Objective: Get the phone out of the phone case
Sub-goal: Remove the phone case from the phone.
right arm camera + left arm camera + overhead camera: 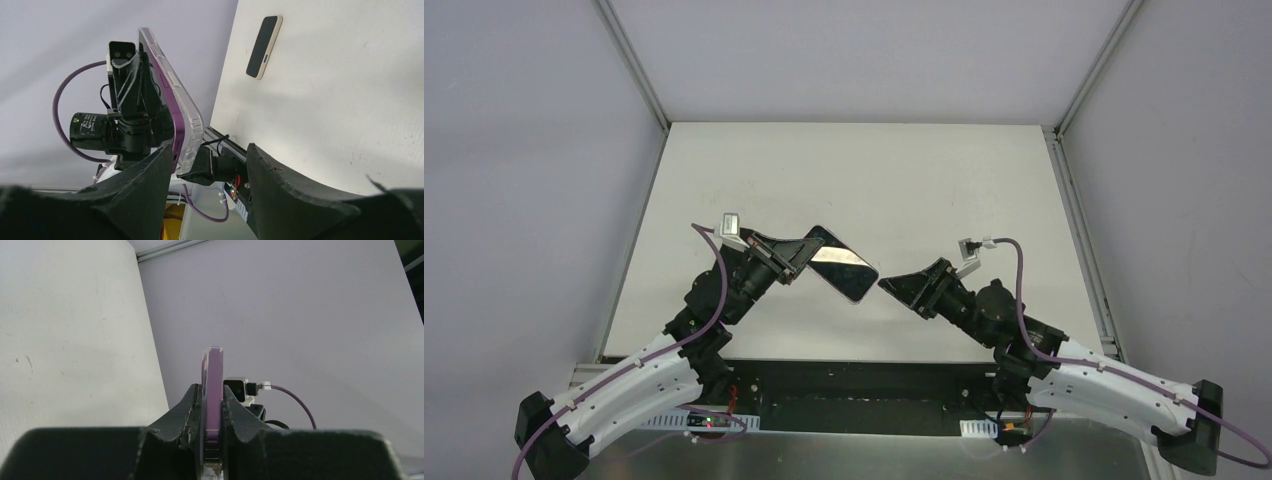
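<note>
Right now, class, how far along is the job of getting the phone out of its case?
Done: the left gripper is shut on the phone, holding it above the table. In hand: the open right gripper hovers close to its free end. Left: the phone sits only partly out of its clear case, so the separation itself is not finished.

the phone (169, 97) is shown purple along its edge, with a dark, glossy screen, and is partly wrapped in a clear, colourless phone case (191, 117). the left end effector (796, 256) and the right end effector (894, 284) are finished in matt black. the arms (639, 378) are shelled in white with black joints, and purple cables (1021, 285) are strung along them. the table (874, 170) is off-white and faintly speckled. the walls (524, 150) are tinted pale lilac-grey. a dark slab (264, 46) with a cream rim, possibly a second phone, is seen on the table.
</note>
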Tool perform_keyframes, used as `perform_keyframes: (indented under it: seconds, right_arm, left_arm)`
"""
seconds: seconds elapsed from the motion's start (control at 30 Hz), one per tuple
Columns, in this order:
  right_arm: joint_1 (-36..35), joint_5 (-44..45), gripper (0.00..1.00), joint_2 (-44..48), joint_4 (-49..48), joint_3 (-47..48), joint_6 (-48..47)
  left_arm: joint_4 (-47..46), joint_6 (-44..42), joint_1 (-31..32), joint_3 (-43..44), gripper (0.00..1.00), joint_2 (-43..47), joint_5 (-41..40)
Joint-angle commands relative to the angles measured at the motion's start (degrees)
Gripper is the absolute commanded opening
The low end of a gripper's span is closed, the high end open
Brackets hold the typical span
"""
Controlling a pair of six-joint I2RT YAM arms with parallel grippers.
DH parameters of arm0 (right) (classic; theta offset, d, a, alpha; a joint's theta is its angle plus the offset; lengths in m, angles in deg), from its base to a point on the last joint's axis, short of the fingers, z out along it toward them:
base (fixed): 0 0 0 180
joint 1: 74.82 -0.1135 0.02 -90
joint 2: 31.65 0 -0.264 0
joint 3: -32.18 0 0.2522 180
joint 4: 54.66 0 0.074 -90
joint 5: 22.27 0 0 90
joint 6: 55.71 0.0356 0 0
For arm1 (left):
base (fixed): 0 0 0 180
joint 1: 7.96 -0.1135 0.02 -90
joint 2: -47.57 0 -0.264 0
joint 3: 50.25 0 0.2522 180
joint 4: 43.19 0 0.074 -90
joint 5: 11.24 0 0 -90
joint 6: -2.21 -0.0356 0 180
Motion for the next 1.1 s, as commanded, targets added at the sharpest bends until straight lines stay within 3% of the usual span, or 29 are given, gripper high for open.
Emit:
perform_keyframes:
  seconds: [0.0, 1.07]
  right_arm:
    - [0.14, 0.59, 0.59, 0.88, -4.06, 1.61, 0.18]
    - [0.20, 1.47, 0.47, -1.03, -3.41, 0.73, 2.90]
  left_arm:
    - [-6.75, 1.48, 0.34, 2.72, 0.00, 0.48, 1.08]
    - [-6.75, 1.58, 0.34, 2.30, 0.00, 1.25, 1.15]
